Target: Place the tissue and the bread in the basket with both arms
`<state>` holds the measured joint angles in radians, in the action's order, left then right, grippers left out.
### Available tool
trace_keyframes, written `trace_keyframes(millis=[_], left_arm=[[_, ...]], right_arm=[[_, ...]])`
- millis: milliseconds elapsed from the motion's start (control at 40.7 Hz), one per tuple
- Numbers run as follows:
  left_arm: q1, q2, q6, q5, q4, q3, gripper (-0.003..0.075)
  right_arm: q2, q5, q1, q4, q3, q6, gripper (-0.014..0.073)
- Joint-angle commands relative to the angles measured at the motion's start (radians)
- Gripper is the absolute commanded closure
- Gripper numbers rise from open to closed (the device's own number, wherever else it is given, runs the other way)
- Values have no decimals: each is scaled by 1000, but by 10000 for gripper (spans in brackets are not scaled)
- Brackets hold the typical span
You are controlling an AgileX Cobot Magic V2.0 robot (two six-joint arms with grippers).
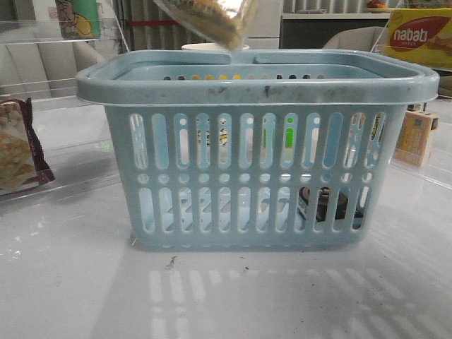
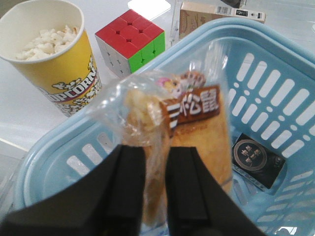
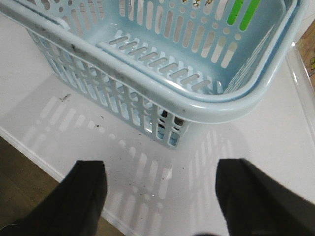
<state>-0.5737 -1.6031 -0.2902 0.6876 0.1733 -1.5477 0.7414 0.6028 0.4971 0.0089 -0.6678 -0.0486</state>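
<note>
The light-blue basket (image 1: 254,88) stands mid-table. My left gripper (image 2: 157,152) is shut on the wrapped golden-brown bread (image 2: 197,132) and holds it over the basket's opening (image 2: 275,54). In the front view only the bread's lower end (image 1: 212,18) shows, hanging above the rim. The tissue (image 2: 258,160), a flat pack with a black rounded print, lies on the basket floor and shows through the slots (image 1: 328,205). My right gripper (image 3: 160,196) is open and empty, above the table just outside a basket corner (image 3: 211,105).
A popcorn cup (image 2: 54,59), a colour cube (image 2: 130,42) and a carton (image 2: 216,14) stand behind the basket. A maroon cracker packet (image 1: 18,148) is at the left, with a nabati box (image 1: 420,35) and an orange carton (image 1: 417,138) at the right. The table edge (image 3: 29,147) is near my right gripper.
</note>
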Motion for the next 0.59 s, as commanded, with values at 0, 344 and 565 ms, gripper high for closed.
trace_keyframes(millis=[0,344,565], left_arm=[[-8,47,1,-52,11,-6,325],[-8,67,1,-35,11,15,247],[-8,153,1,2,11,51,247]], right_arm=[[-7,-65,-6,-9,-26,-5,32],[-7,-65,-6,-9,-26,-5,32],[-7,-65,-6,-9,-26,-5,32]])
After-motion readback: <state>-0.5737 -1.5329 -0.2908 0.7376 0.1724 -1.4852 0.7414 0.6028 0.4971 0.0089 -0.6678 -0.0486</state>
